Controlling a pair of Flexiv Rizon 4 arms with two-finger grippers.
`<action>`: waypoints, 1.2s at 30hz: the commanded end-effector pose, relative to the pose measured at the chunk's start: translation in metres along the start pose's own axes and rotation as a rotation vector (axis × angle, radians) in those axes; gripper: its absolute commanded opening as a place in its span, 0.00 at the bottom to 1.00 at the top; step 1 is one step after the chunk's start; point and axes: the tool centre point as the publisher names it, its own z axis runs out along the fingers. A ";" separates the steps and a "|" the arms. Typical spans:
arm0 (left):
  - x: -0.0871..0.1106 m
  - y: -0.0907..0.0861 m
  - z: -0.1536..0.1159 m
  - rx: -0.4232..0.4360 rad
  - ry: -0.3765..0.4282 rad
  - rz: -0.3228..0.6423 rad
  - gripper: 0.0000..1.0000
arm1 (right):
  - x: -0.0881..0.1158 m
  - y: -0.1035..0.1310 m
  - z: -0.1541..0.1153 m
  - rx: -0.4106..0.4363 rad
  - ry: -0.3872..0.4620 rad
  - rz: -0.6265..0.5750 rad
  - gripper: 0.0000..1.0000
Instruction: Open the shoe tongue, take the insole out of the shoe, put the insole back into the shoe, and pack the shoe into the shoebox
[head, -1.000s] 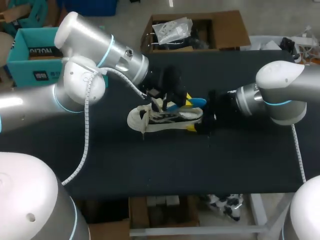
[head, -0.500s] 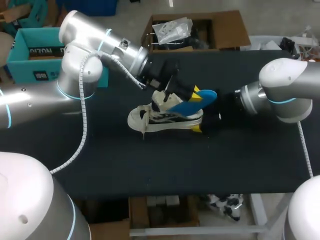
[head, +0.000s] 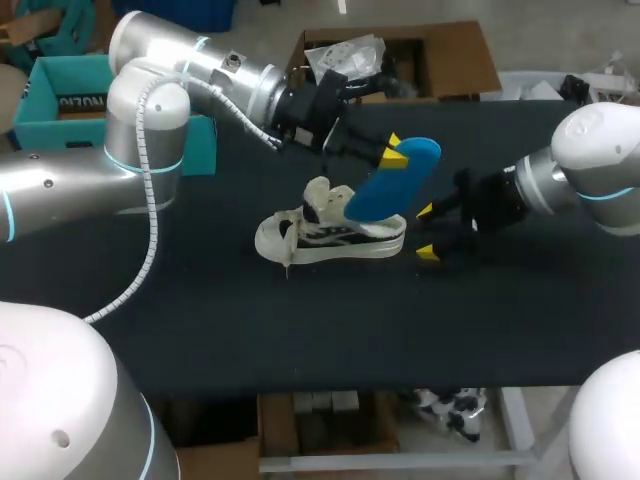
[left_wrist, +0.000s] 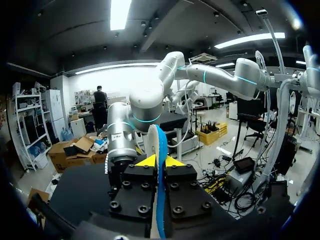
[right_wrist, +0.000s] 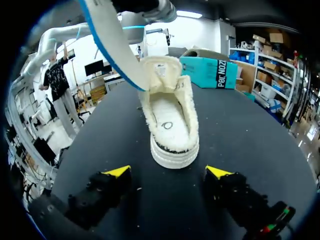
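Observation:
A cream shoe (head: 330, 236) with a fleecy lining lies on the black table, toe to the left, its tongue folded up. My left gripper (head: 392, 151) is shut on a blue insole (head: 392, 182), which hangs in the air above the shoe's heel end. In the left wrist view the insole (left_wrist: 156, 142) stands edge-on between the gripper's (left_wrist: 159, 161) yellow tips. My right gripper (head: 427, 231) is open to the right of the heel, touching nothing. In the right wrist view the shoe (right_wrist: 170, 125) lies ahead of the open gripper (right_wrist: 167, 172), with the insole (right_wrist: 112, 45) above it.
A teal shoebox (head: 60, 110) stands at the far left by the table's back edge, and shows in the right wrist view as the teal shoebox (right_wrist: 215, 71) beyond the shoe. The black table (head: 300, 330) is bare in front of the shoe.
My left gripper has drawn the insole out of the shoe, up and to the right. My right gripper has let go of the heel, opened wider and backed off to the right.

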 end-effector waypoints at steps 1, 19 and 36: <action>0.009 -0.005 -0.015 -0.011 -0.014 0.001 0.00 | 0.001 0.005 -0.017 0.027 0.012 -0.007 1.00; 0.017 -0.035 -0.041 0.087 -0.103 0.062 0.00 | -0.027 0.043 -0.039 0.212 0.099 -0.080 1.00; 0.050 -0.071 -0.122 0.165 -0.361 0.054 0.00 | -0.046 0.092 -0.021 0.449 0.144 -0.154 1.00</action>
